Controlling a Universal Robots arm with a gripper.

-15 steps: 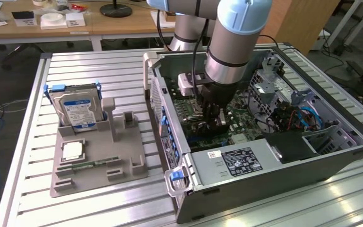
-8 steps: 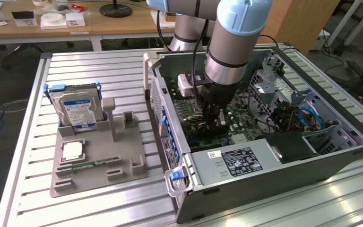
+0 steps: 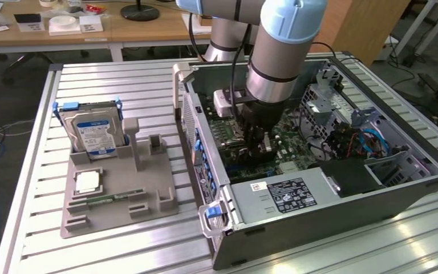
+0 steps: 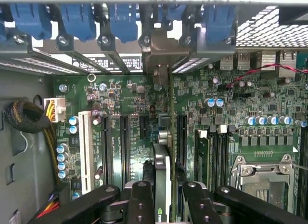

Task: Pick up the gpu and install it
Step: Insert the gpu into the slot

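Inside the open computer case (image 3: 401,171), my gripper (image 3: 255,149) reaches down over the green motherboard (image 4: 130,113). My two black fingers (image 4: 140,200) are clamped on the gpu (image 4: 162,176), which stands on edge between them, its thin board running away toward the case's rear slots. The card's silver end bracket (image 4: 161,53) sits up against the row of blue slot latches (image 4: 77,19) at the back wall. Beside the card lie empty black expansion slots (image 4: 126,142) and a white slot (image 4: 85,147). On the exterior view's left, a grey parts holder (image 3: 116,188) rests on the slatted table (image 3: 36,240), with a hard drive (image 3: 93,134) standing upright in it.
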